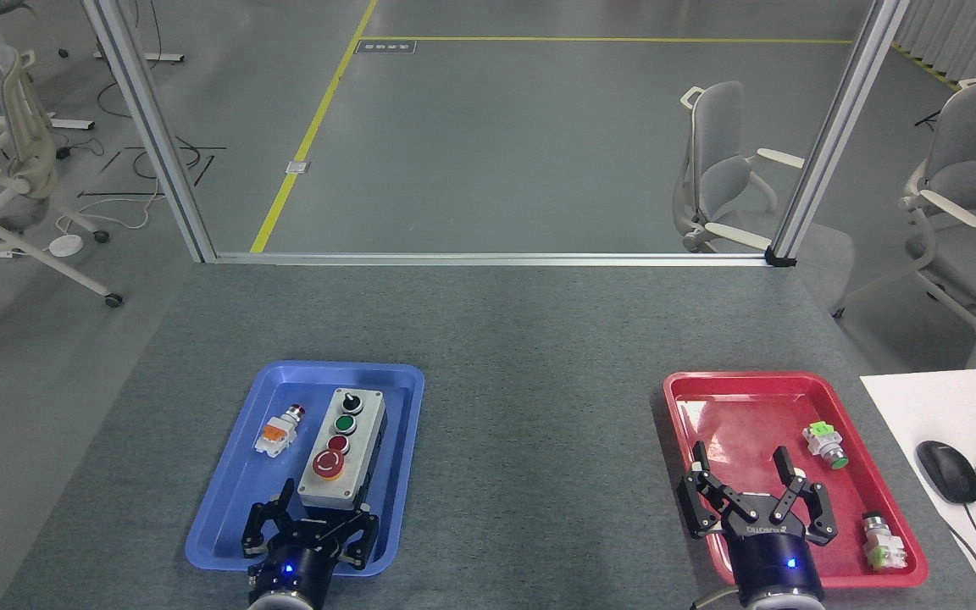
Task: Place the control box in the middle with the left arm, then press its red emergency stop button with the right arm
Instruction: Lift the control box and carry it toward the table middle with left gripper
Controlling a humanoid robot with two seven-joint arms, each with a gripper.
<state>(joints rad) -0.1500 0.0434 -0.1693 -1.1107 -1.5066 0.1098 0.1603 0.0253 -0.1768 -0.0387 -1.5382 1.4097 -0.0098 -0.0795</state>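
Control box [342,451] near end between left claw's open fingers.

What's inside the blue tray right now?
The blue tray holds the control box and a loose orange-and-white push-button. The left gripper's open fingers are at the box's near end.
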